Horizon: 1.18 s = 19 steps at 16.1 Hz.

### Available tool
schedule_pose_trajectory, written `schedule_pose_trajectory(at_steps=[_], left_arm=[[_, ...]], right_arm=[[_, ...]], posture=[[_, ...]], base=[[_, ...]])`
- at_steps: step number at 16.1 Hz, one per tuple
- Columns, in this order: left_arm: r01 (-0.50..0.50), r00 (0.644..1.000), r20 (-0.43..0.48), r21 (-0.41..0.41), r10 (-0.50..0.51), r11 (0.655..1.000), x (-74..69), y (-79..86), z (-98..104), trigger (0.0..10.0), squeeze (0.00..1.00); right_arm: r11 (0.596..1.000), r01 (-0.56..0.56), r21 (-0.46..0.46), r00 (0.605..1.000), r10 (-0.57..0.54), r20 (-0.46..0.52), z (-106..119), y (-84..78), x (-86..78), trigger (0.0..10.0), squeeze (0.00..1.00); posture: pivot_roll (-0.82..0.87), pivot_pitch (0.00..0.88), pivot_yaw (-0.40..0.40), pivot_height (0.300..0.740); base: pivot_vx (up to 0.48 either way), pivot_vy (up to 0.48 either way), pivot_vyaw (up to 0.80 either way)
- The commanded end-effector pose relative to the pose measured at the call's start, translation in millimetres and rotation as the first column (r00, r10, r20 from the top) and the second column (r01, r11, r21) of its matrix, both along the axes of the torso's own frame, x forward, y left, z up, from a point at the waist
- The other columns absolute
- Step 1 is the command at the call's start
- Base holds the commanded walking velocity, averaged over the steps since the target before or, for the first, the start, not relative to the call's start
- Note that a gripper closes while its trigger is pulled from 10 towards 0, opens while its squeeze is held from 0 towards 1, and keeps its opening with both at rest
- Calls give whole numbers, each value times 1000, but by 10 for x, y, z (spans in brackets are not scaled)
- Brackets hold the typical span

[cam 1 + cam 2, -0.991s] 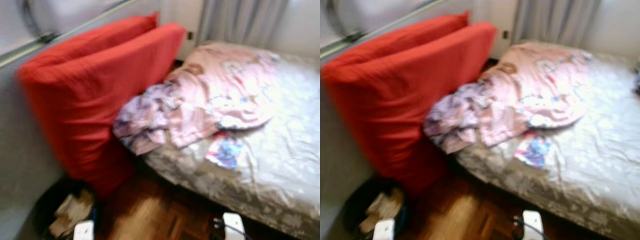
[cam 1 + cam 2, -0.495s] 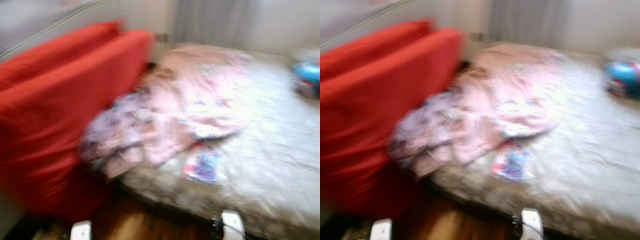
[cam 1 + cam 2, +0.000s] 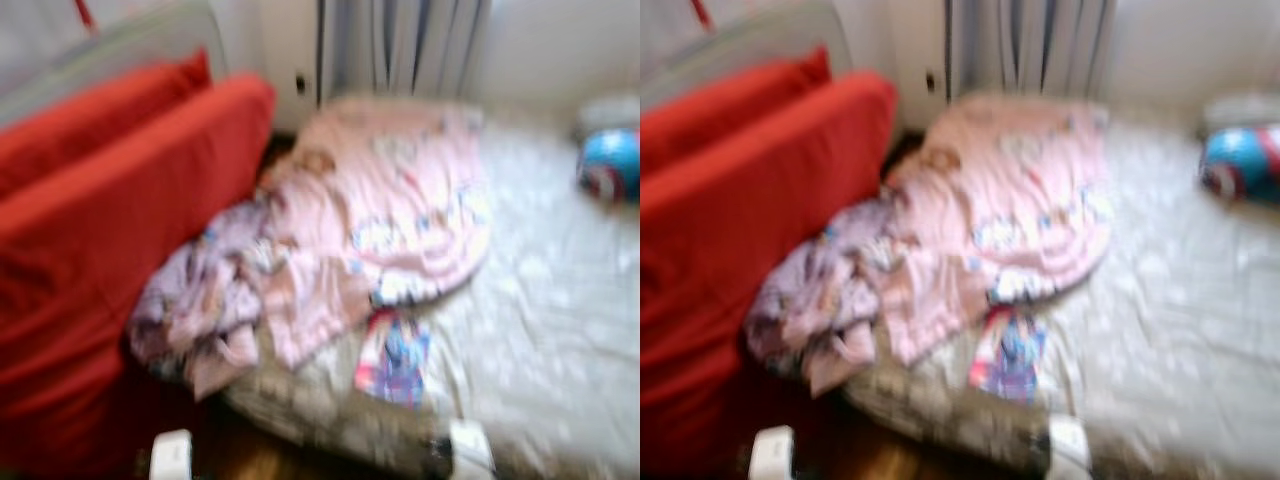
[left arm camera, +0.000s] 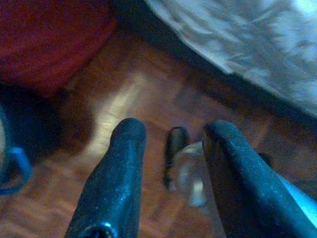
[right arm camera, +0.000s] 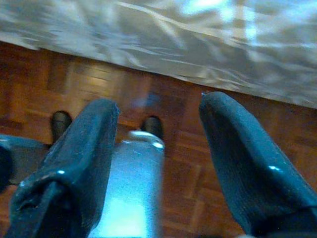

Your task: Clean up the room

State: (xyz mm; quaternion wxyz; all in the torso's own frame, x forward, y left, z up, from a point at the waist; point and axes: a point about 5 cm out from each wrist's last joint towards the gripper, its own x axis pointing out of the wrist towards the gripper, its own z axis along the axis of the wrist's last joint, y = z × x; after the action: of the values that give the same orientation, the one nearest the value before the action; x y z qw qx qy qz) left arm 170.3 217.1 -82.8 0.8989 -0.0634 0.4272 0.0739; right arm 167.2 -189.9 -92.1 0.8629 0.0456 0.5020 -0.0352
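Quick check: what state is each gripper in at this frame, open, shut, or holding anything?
Left gripper: open, holding nothing, hanging over the wooden floor.
Right gripper: open, holding nothing, over the floor beside the bed.

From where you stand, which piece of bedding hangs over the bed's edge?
The pink blanket, its purple patterned end bunched against the red cushion.

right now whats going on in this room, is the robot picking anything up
Nothing is being handled. The robot faces an unmade bed, where a crumpled pink blanket lies beside red cushions, with a small colourful booklet near the edge and a blue pillow farther back. The left gripper and right gripper hang open above the wooden floor.
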Motion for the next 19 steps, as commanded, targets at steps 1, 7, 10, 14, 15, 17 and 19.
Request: schedule_pose_trajectory(at_steps=[1, 7, 10, 14, 15, 17, 19], left_arm=[[53, 988, 150, -46, -46, 998, 360, -83, 188, 10000, 0], [85, 994, 66, -14, -84, 996, 272, -74, 122, 10000, 0], [63, 997, 49, -5, -63, 998, 193, -11, 94, 10000, 0], [64, 996, 62, -5, -63, 998, 227, -16, 112, 10000, 0], [67, 995, 74, -6, -66, 998, 261, -27, 129, 10000, 0], [70, 995, 78, -4, -69, 998, 275, -28, 136, 10000, 0], [72, 994, 77, -2, -72, 997, 279, -23, 139, 10000, 0]], right_arm=[[976, 176, 125, 977, -189, 100, 34, -159, -25, 10000, 0], [987, 142, 75, 985, -149, 87, 23, -160, -43, 10000, 0], [990, 126, 61, 988, -131, 83, 22, -160, -45, 10000, 0], [989, 134, 66, 986, -140, 88, 25, -156, -38, 10000, 0], [989, 133, 68, 986, -139, 90, 26, -152, -34, 10000, 0], [989, 131, 70, 986, -137, 91, 25, -146, -34, 10000, 0], [989, 129, 71, 987, -135, 90, 22, -137, -38, 10000, 0]], posture=[[15, 43, -35, 740], [3, 32, -22, 740], [2, 15, -22, 740], [-3, 0, -16, 740], [-4, 0, -14, 740], [-5, 0, -11, 740], [-4, 0, -7, 740]], base=[[0, 0, 0], [0, 0, 0], [0, 0, 0], [0, 0, 0], [0, 0, 0], [0, 0, 0], [0, 0, 0]])
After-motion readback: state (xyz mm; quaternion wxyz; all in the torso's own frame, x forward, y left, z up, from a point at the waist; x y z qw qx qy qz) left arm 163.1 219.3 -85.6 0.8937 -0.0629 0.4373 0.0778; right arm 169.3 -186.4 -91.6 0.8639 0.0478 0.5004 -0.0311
